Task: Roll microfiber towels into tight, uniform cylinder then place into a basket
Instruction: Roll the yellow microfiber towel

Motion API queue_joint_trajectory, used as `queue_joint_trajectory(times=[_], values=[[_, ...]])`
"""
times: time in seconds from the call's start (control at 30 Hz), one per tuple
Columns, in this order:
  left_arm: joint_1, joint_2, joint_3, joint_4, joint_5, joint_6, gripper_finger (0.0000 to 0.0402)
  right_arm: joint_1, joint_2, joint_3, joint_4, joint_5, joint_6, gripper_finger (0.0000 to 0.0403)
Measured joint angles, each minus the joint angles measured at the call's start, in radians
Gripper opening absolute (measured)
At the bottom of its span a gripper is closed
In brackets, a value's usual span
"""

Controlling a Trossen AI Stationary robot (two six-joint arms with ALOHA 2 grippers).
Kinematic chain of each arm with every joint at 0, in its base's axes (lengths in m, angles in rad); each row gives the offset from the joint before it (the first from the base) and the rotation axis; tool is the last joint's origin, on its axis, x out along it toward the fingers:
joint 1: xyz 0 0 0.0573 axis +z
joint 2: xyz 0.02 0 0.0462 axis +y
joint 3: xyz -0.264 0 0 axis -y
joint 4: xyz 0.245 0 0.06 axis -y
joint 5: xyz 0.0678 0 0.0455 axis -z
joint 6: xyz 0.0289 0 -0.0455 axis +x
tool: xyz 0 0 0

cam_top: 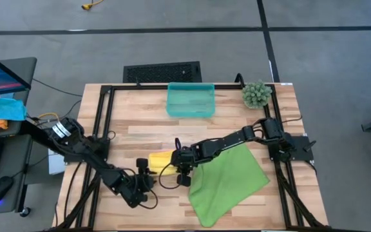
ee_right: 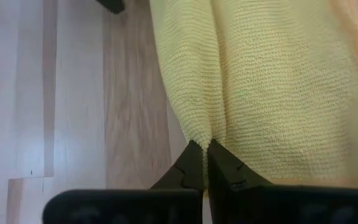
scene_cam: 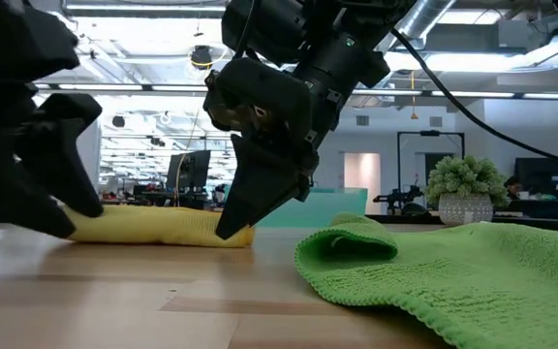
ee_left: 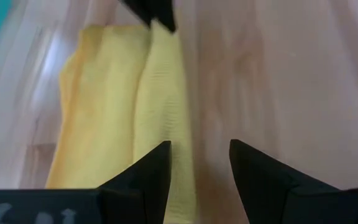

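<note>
1. Looking straight down: a pale wood-plank desk (cam_top: 237,116) holds two microfiber towels. The yellow towel (cam_top: 160,159), folded into a thick strip, lies between both arms; the green towel (cam_top: 227,180) is spread flat beside it. One translucent teal basket (cam_top: 190,100) sits at the far edge.
2. Low view: the right end effector (scene_cam: 231,231) touches the yellow towel's end.
3. Left wrist view: the left end effector (ee_left: 199,163), fingers apart, hovers at the ribbed fold.
4. Right wrist view: the right end effector's fingers are pinched together on the knitted yellow edge.
</note>
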Motion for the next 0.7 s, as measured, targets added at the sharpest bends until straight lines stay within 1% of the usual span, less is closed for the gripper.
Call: queue_joint_trajectory(times=[0.13,0.33,0.4,0.53,0.6,0.7], values=[[0.034,0.000,0.000,-0.038,0.002,-0.041,0.0157,0.000,0.000,0.000,0.001,0.000,0.000,0.0026],[0.082,0.000,0.000,-0.055,0.008,-0.084,0.0157,0.001,0.000,0.000,0.001,-0.026,0.000,0.0015],[0.107,-0.001,0.000,-0.055,0.050,-0.107,0.0157,0.002,0.000,0.000,0.001,-0.027,0.009,0.0019],[0.158,-0.008,0.001,-0.055,0.170,-0.140,0.0157,0.002,0.000,0.000,0.003,-0.027,0.017,0.0032],[0.172,-0.008,-0.002,-0.057,0.198,-0.157,0.0157,0.002,0.000,0.000,0.004,-0.027,0.016,0.0037],[0.181,-0.008,-0.002,-0.066,0.214,-0.170,0.0157,0.002,0.000,0.000,0.004,-0.027,0.004,0.0045]])
